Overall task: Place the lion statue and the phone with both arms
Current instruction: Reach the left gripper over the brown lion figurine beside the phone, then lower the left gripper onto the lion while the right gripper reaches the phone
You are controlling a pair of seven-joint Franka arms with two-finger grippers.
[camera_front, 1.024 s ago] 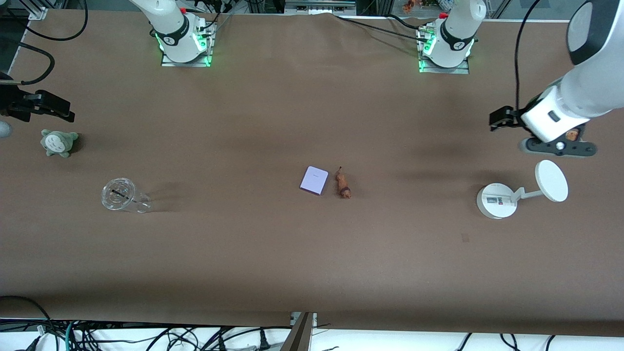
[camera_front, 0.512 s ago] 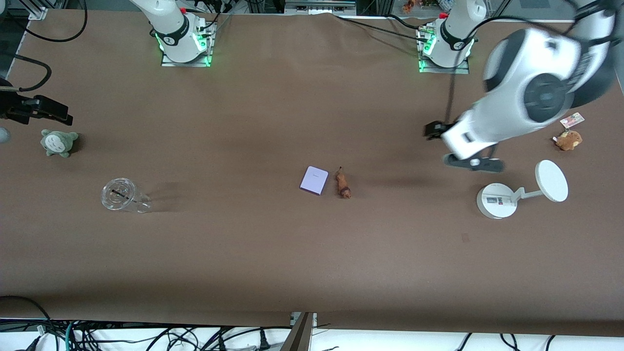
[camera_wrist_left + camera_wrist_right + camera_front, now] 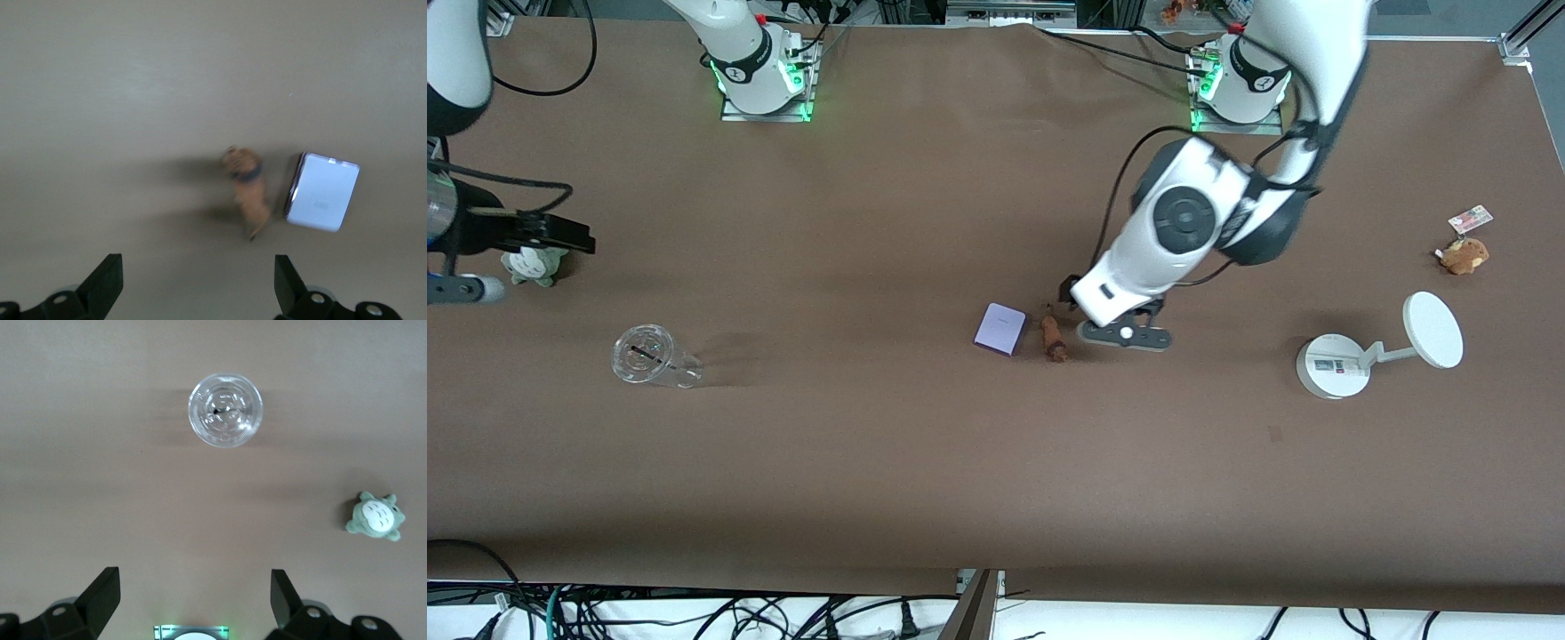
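1. brown paper covers the table (image 3: pixel 925 462), and the phone (image 3: pixel 999 329) lies flat near its middle, a pale lavender slab with rounded corners.
2. the lion statue (image 3: pixel 1054 337) lies just beside the phone, toward the left arm's end of the table; a narrow strip of table shows between them, so they do not touch.
3. in the left wrist view the lion statue (image 3: pixel 247 190) is an orange-brown figurine with a dark band at the neck, and the phone (image 3: pixel 323 192) sits next to it with its plain face up.
4. the left gripper (image 3: pixel 1069 302) hangs over the table just beside the lion statue, on the side toward the left arm's end; its fingers (image 3: pixel 107 283) stand wide apart and hold nothing.
5. the right gripper (image 3: pixel 560 236) is at the right arm's end of the table, over the spot beside the grey-green plush (image 3: pixel 532 264); its fingers (image 3: pixel 103 593) are spread wide and empty.
6. the clear plastic cup (image 3: pixel 649 357) stands upright, nearer to the front camera than the grey-green plush.
7. the right wrist view looks down on the clear plastic cup (image 3: pixel 225 410) and the grey-green plush (image 3: pixel 376 517), well apart from each other.
8. the white stand (image 3: pixel 1334 364) with a round base and a disc sits toward the left arm's end of the table.
9. the brown fuzzy plush (image 3: pixel 1464 254) with a tag lies farther from the front camera than the white stand.
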